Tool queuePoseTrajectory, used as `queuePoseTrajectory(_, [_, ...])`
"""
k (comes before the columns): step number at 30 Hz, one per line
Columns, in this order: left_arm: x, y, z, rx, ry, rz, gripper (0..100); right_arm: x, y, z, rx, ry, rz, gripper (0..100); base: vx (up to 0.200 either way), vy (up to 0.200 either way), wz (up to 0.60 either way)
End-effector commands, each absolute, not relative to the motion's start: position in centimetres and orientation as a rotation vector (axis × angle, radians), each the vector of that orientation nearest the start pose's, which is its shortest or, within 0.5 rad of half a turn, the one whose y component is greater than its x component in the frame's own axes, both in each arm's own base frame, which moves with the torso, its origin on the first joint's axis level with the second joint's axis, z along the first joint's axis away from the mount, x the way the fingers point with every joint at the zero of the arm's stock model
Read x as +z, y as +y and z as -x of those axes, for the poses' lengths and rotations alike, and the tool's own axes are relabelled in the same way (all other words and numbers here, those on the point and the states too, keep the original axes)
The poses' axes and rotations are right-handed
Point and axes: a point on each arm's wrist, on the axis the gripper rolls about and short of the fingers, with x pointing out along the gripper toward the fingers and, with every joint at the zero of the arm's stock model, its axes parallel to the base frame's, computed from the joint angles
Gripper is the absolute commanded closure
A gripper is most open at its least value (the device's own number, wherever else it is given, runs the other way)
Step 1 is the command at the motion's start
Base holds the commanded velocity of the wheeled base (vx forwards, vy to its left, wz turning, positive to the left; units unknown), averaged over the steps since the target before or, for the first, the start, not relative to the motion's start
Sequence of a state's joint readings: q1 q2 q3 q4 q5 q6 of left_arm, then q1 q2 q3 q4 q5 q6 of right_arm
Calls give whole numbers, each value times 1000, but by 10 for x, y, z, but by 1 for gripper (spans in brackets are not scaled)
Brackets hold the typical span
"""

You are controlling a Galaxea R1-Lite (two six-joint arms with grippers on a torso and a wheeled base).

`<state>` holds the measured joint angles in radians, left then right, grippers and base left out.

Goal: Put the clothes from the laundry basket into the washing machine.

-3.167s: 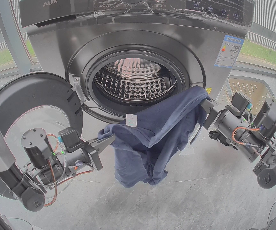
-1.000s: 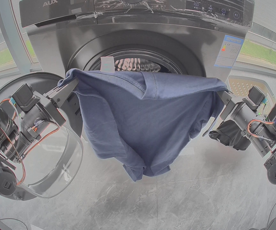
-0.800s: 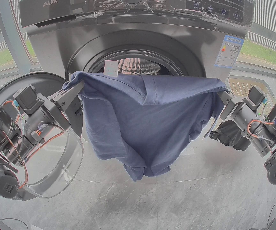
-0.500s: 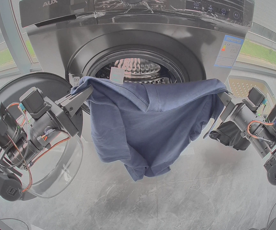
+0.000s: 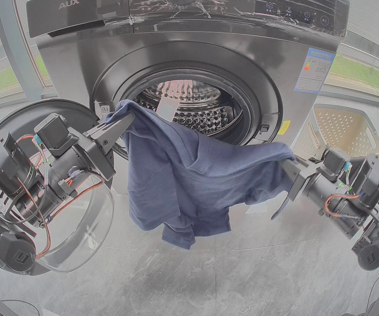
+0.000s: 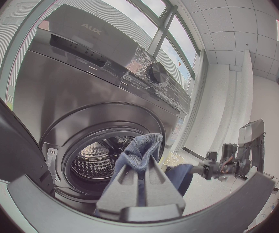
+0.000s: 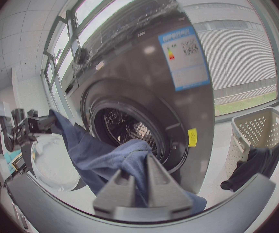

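Observation:
A navy blue shirt (image 5: 189, 176) hangs stretched between my two grippers in front of the washing machine's open drum (image 5: 189, 106). My left gripper (image 5: 123, 121) is shut on one end of it at the drum's left rim; the same pinch appears in the left wrist view (image 6: 141, 165). Lower down, to the right of the drum opening, my right gripper (image 5: 288, 163) is opening at the other end, as the right wrist view (image 7: 139, 170) confirms. The shirt's lower folds dangle above the floor. The beige laundry basket (image 5: 347, 130) stands right of the machine, with a dark garment (image 7: 259, 165) draped over its rim.
The washer's round glass door (image 5: 57, 189) stands swung open on the left, just behind my left arm. Grey tiled floor (image 5: 207, 277) lies in front of the machine. Windows flank the machine on both sides.
Both arms first lifted the shirt and spread it across the drum opening. Since then the left gripper moved right toward the drum rim, and the right gripper dropped lower, slackening the shirt.

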<state>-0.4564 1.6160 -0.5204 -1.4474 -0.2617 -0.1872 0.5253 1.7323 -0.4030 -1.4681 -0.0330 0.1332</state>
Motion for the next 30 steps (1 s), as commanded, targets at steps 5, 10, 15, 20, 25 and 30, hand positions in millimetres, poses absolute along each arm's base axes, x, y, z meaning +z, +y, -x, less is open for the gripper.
queuePoseTrajectory(5, [222,-130,-236,-712,-325,235,100,82,160,-214,593,196,-55,0,0,0,0])
queuePoseTrajectory(10, [224,-135,-232,-736,-330,243,100,58,168,-212,626,284,-11,0,0,0,0])
queuePoseTrajectory(15, [224,-141,-227,-763,-329,247,100,55,188,-224,673,242,-18,0,0,0,0])
queuePoseTrajectory(20, [225,-150,-220,-802,-330,255,100,60,214,-244,701,159,-46,0,0,0,0])
queuePoseTrajectory(25, [228,-154,-218,-820,-350,263,100,66,241,-259,735,77,-77,0,0,0,0])
queuePoseTrajectory(30, [233,-152,-220,-812,-374,266,100,63,258,-265,780,48,-83,0,0,0,0])
